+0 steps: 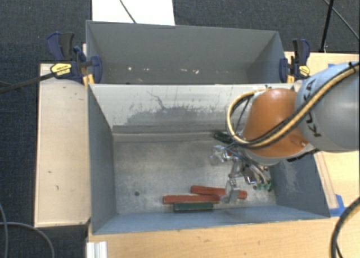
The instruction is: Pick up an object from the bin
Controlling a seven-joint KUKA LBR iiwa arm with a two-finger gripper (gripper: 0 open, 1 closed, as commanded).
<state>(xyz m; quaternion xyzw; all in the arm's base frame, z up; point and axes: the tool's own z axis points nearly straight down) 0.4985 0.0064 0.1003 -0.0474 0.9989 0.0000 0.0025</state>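
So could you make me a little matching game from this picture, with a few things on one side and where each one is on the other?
Things:
1 gripper
2 green stick
3 red sticks
4 orange cover

Places:
A on the arm's wrist
B closest to the lower wall of the bin in the view
C low over the right end of the red sticks
D flat on the bin floor, just above the green stick in the view

Pairs: 1-C, 2-B, 3-D, 4-A

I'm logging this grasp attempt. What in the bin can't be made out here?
- Camera view: a stretch of the upper red-brown flat stick, covered by the hand.
- Camera view: the grey metal bin's right floor, under the arm's orange rounded cover.
- Camera view: small green bit beside the hand, too small to identify.
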